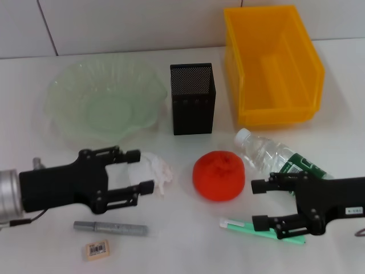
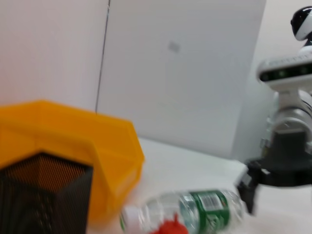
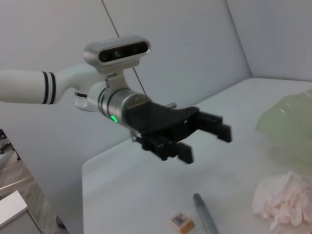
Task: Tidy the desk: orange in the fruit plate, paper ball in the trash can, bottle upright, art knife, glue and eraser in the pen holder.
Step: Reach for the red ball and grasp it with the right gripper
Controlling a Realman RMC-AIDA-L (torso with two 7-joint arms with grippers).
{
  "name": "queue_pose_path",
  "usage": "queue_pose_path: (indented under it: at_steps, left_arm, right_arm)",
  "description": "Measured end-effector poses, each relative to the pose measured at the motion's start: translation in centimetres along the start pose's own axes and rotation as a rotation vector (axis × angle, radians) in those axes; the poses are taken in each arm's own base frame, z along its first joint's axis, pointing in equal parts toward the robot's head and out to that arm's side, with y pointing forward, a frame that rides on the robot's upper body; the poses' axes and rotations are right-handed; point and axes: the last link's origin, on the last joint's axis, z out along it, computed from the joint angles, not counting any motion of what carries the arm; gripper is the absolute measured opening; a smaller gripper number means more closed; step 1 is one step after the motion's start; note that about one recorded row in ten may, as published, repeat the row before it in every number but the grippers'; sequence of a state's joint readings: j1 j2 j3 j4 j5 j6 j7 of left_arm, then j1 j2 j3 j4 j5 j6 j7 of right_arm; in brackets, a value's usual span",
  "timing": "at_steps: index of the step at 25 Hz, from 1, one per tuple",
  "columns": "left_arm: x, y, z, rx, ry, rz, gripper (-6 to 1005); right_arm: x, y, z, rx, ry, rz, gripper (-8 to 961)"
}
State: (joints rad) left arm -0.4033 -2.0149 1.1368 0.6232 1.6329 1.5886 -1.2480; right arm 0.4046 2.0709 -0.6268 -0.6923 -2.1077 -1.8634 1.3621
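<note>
White desk: left end effector [image 1: 137,169] spread by paper ball [image 1: 153,169]; right end effector [image 1: 261,204] spread, empty.

This looks like a robot test room or lab, staged as a desk, rather than a lived-in home or office. A plain white table [image 1: 342,63] stands against bare white wall panels [image 2: 185,73] with thin dark seams, with no decoration. The mixed items set out on it read as props: a yellow plastic storage bin [image 1: 274,63], a black mesh pen holder [image 1: 192,98], a pale-green glass dish [image 1: 102,100]. A wood-look floor [image 3: 14,170] shows past the table's edge in the right wrist view.
</note>
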Motion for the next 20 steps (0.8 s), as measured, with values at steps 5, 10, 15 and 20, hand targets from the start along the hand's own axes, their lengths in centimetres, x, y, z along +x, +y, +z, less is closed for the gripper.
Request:
queue_pose_path:
  at_steps: [5, 10, 15, 20]
  left_arm:
    - [1.9, -1.9, 3.0, 0.065, 0.017, 0.115, 670]
    - [2.3, -2.2, 4.0, 0.053, 0.003, 0.135, 657]
    - [3.1, -2.7, 7.2, 0.017, -0.066, 0.187, 643]
    - [3.1, -2.9, 8.7, 0.036, -0.09, 0.206, 629]
  right_arm:
    - [1.4, 1.1, -2.4, 0.044, -0.023, 0.036, 825]
    - [2.1, 1.9, -3.9, 0.066, -0.038, 0.055, 825]
    - [2.9, 2.6, -5.3, 0.096, -0.043, 0.074, 824]
    - [3.6, 3.4, -7.3, 0.163, -0.095, 0.109, 825]
